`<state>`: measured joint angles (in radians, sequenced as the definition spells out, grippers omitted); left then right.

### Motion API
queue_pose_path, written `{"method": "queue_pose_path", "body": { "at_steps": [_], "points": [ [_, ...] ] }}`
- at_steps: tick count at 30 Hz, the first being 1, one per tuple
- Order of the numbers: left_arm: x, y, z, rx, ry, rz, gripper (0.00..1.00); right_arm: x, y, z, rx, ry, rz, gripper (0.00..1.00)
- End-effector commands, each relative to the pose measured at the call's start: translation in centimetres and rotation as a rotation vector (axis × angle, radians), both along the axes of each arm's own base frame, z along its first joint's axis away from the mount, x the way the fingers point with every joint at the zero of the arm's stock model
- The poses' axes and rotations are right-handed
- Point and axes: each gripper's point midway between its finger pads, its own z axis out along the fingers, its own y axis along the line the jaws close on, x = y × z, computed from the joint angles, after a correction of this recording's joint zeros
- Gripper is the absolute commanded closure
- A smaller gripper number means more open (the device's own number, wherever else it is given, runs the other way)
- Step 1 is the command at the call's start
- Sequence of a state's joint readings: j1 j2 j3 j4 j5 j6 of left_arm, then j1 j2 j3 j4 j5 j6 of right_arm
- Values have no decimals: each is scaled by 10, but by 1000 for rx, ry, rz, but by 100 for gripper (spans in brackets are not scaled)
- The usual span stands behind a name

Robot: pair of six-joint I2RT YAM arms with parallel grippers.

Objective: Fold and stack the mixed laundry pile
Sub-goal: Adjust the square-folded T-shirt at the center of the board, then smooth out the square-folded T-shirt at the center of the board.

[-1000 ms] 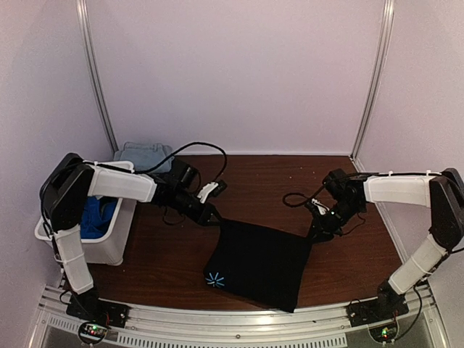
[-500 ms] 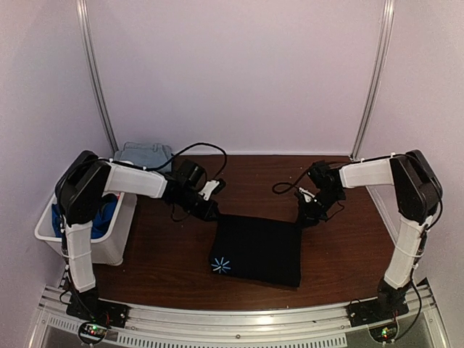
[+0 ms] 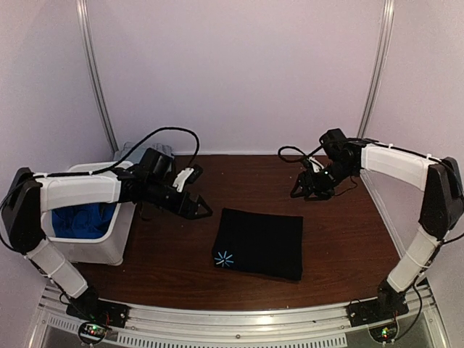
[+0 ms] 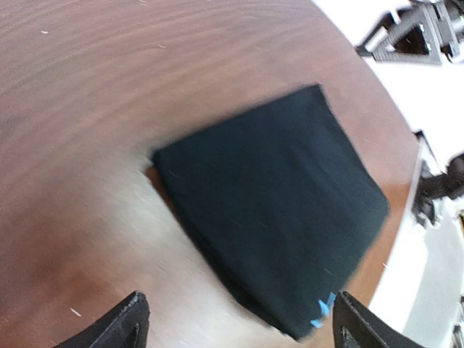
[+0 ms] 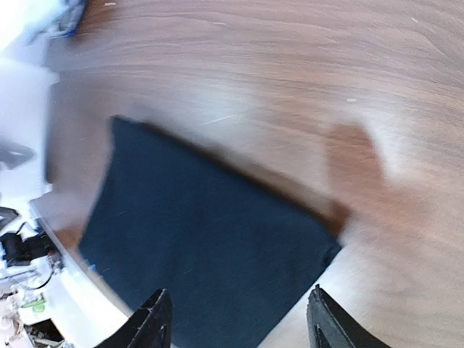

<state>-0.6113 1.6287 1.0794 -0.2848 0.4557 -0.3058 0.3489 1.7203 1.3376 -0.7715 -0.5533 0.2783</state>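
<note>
A black cloth [image 3: 259, 243] lies folded flat in a rectangle on the brown table, with a small light-blue star print [image 3: 225, 259] at its near left corner. My left gripper [image 3: 200, 211] hovers open just left of the cloth's far left corner, holding nothing. My right gripper [image 3: 299, 191] hangs open beyond the far right corner, also holding nothing. The left wrist view shows the black cloth [image 4: 275, 210] ahead of the spread left gripper [image 4: 239, 322]. In the right wrist view the black cloth [image 5: 210, 246] lies below the spread right gripper [image 5: 239, 319]. Royal-blue fabric [image 3: 81, 217] fills the bin.
A white plastic bin [image 3: 98, 248] stands at the table's left edge under my left arm. A folded pale-blue denim piece [image 3: 130, 151] lies behind it by the back wall. Pale walls close in the table on three sides.
Both grippers have let go of the black cloth's far edge, opened and drawn back up and outward. The cloth has slid further from the front edge and now lies squared up.
</note>
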Motion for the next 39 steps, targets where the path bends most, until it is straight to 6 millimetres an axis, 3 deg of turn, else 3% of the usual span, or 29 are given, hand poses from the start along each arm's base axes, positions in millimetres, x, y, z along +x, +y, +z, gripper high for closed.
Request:
{"method": "queue_pose_path", "body": {
  "at_steps": [1,6,11,15,20,26,29,35,39],
  "points": [
    [-68,-15,-3,-121,120,-96,11,-56,40,22,150,56,109,37],
    [-96,-24,-17,-236,202,-68,11,-111,78,2,205,151,200,39],
    [-109,-42,-32,-309,276,-65,11,-139,100,-13,241,207,252,41],
    [-107,-56,-38,-341,289,-77,14,-146,110,-30,224,236,280,41],
    [-101,-74,-36,-367,285,-129,19,-151,105,-62,171,282,263,43],
    [-126,-96,-21,-383,269,-274,31,-151,102,-91,129,321,236,44],
    [-140,-89,-39,-331,324,-286,41,-149,103,-96,117,331,229,45],
    [-164,-56,-67,-228,374,-269,59,-152,97,-105,81,352,212,45],
    [-173,-37,-80,-149,371,-258,83,-155,92,-112,62,367,203,46]
  ]
}}
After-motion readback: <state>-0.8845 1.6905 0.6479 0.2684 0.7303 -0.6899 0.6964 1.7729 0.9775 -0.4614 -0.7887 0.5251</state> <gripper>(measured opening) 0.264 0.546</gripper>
